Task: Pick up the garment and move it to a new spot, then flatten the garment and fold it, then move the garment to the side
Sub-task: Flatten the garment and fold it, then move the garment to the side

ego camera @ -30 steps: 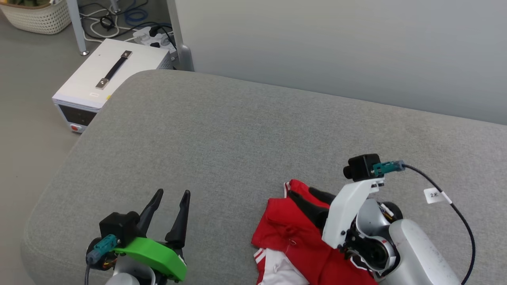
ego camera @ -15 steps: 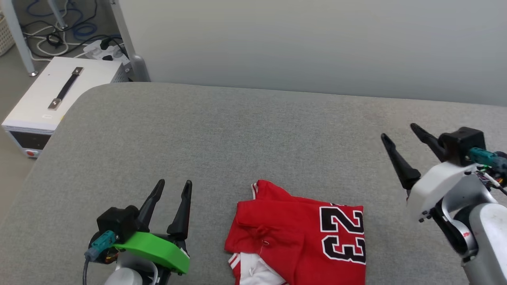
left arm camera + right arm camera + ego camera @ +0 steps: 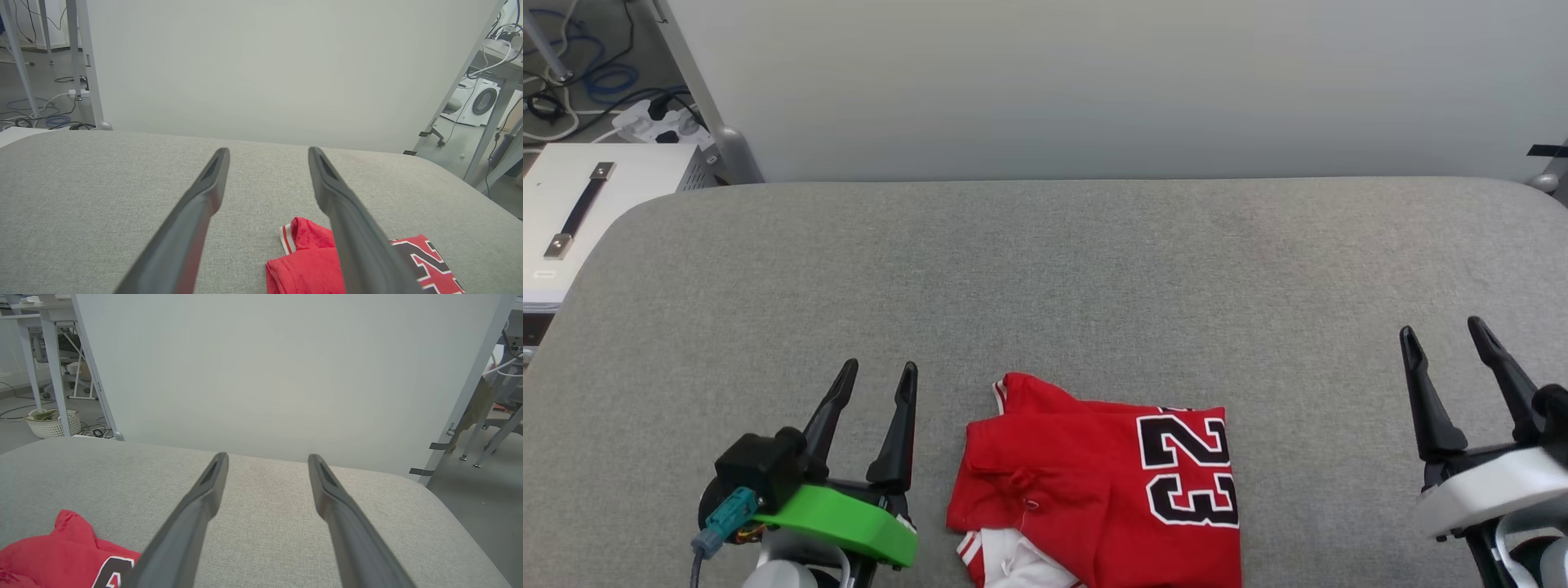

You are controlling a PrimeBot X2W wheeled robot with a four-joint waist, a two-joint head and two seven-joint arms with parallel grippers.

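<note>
Presently the folded red jersey T-shirt (image 3: pixel 1094 482) marked "23" lies at the near edge of the grey fabric worktop (image 3: pixel 1045 269), between the left pincer (image 3: pixel 880 366) and right pincer (image 3: pixel 1441 328), both gaping empty. Pinching just its top layer could undo the fold. Its cropped near hem perhaps overhangs, so a sideways drag might tip it off.

One garment (image 3: pixel 1094 482) with one "23" on it, one grey bench (image 3: pixel 1045 269). Two grippers, one left gripper (image 3: pixel 880 366) and one right gripper (image 3: pixel 1443 328), two dark fingers (image 3: pixel 898 425) each, four total. Off the bench: one white box (image 3: pixel 637 167) with one black handle (image 3: pixel 578 211), one power strip (image 3: pixel 654 124), one pale panel (image 3: pixel 1094 82), one woven basket (image 3: pixel 53 422), one washing machine (image 3: pixel 478 102); floor cables too tangled to count.
</note>
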